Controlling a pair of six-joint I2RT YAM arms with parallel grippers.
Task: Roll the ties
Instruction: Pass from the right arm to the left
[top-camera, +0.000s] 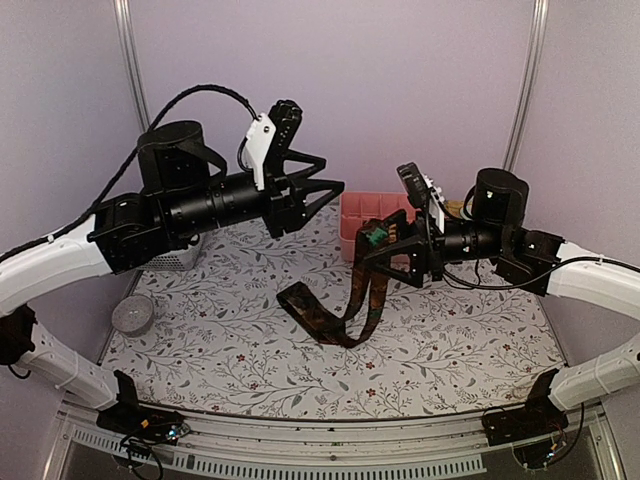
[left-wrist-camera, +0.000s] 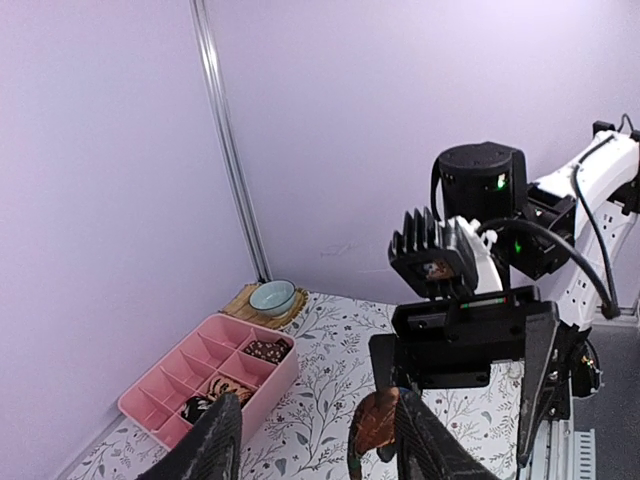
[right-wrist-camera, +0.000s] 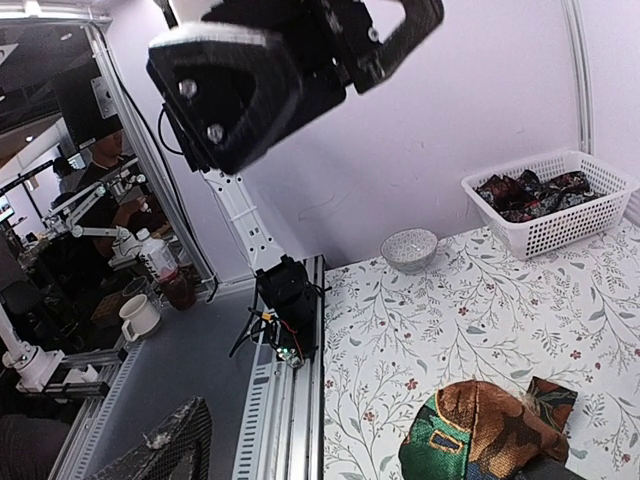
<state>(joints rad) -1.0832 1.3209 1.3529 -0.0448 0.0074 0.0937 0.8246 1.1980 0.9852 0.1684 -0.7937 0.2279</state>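
So, tie: one dark patterned tie hung from the right gripper; its loose length dropped to the table and folded back in a slack loop, and a partly wound bunch with a green label sat at the gripper.
Right jaws: spread wide in the wrist view, with the bunch lying against one side, apparently not pinched between both.
Left jaws: the left gripper was raised above the table, spread, with nothing between them; the tie hung beyond them, apart.
Risk, slip: with no pinch on it, the bunch could slide off and the winding would come undone as it fell.
Risk, drag: the hanging length could pull the turns loose, since its weight hung to one side.
Risk, snag: if the right arm drew away, the fabric could catch on the gripper and be dragged across the table toward the tray.
Risk, miss: the left jaws would have to close on a soft, dangling strip, and a grab at the wrong fold could take only one layer.
Tray: some cells held coils and others looked free.
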